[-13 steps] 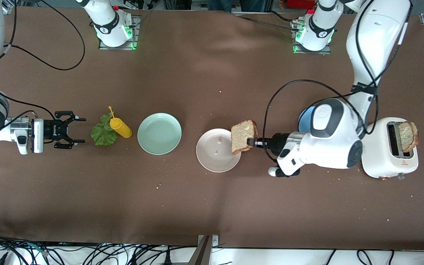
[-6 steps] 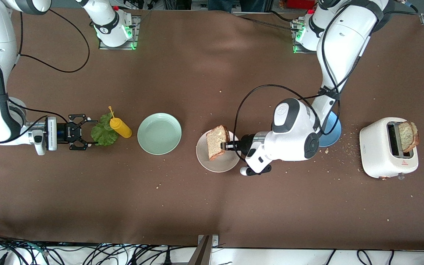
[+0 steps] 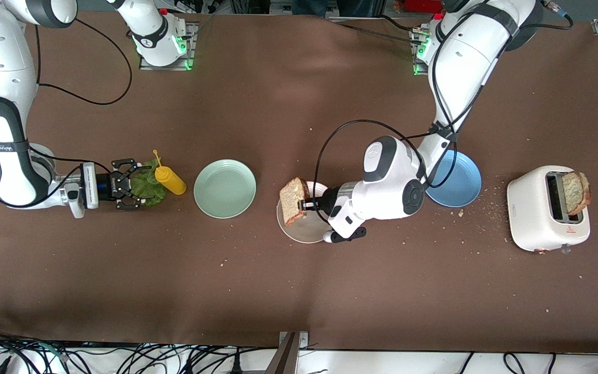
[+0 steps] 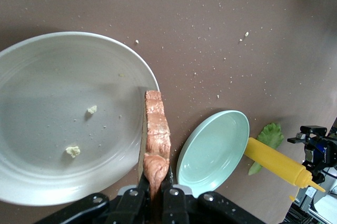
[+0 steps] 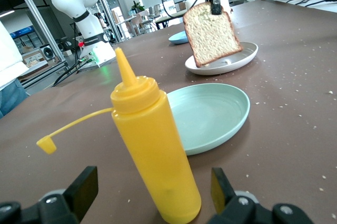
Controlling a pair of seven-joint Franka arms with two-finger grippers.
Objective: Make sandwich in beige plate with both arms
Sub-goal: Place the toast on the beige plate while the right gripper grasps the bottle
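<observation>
bread slice (image 3: 294,200) in left tool (image 3: 306,204), over beige plate (image 3: 304,234)

A high front camera looks down across the tabletop (image 3: 299,291) at both bases; 2 close wrist cameras share the mint plate (image 4: 213,147).
</observation>
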